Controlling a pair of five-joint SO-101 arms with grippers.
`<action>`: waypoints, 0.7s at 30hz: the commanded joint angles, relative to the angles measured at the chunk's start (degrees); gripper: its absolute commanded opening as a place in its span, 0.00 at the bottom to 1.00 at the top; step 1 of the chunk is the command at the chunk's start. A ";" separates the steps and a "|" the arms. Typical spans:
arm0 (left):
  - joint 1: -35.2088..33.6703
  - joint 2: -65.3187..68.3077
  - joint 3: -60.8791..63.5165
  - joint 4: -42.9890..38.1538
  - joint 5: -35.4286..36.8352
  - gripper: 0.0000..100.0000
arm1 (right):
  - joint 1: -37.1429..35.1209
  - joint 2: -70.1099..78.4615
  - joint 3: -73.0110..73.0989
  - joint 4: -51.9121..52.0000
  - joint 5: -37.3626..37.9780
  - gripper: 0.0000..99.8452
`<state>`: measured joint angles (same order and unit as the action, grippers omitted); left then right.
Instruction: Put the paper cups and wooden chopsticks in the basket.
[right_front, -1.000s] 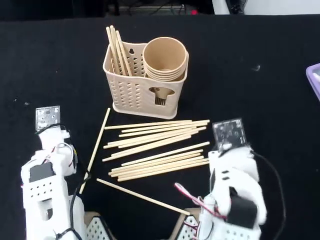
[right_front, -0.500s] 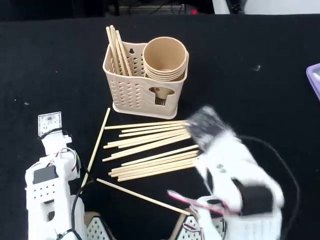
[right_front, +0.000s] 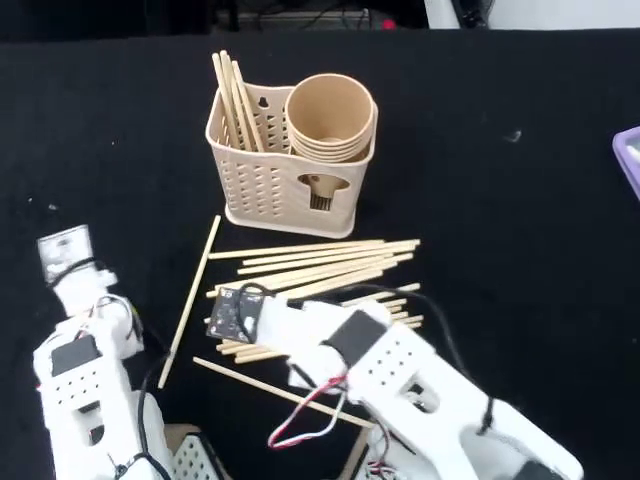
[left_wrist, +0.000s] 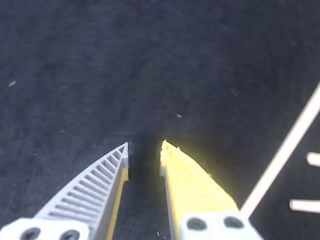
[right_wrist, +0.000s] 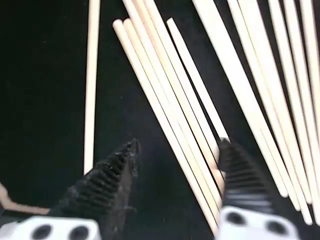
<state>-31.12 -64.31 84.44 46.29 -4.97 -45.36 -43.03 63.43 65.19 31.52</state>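
The beige basket (right_front: 285, 185) stands at the back centre, holding stacked paper cups (right_front: 330, 115) and a few chopsticks (right_front: 232, 95). Several loose chopsticks (right_front: 310, 265) lie in a pile in front of it. My right gripper (right_wrist: 177, 150) is open low over the middle of the pile (right_wrist: 175, 110), and its black fingers straddle several sticks. The right arm (right_front: 340, 345) covers part of the pile. My left gripper (left_wrist: 145, 147) hangs over bare cloth at the near left, open by a narrow gap and holding nothing. A single chopstick (left_wrist: 285, 155) lies beside it.
One stray chopstick (right_front: 192, 300) lies slanted between the two arms, and another (right_front: 240, 378) lies near the front edge. A purple object (right_front: 628, 155) pokes in at the right edge. Black cloth (right_front: 500, 200) covers the table.
My right arm has swung from the near right leftward and down, and now lies over the pile's middle. The left arm has shifted slightly to the left.
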 joint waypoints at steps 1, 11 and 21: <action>-1.63 -0.35 -1.63 -0.97 2.11 0.11 | -1.05 5.58 -0.31 -3.96 0.18 0.31; -1.63 -0.35 -1.54 -0.97 2.11 0.11 | -1.05 16.57 -2.42 -4.75 0.44 0.24; -1.71 -0.35 -1.45 -0.97 2.11 0.11 | -1.14 16.84 -1.19 -4.48 0.53 0.24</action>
<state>-32.35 -64.31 84.44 46.29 -3.56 -45.89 -26.51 63.34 61.23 31.52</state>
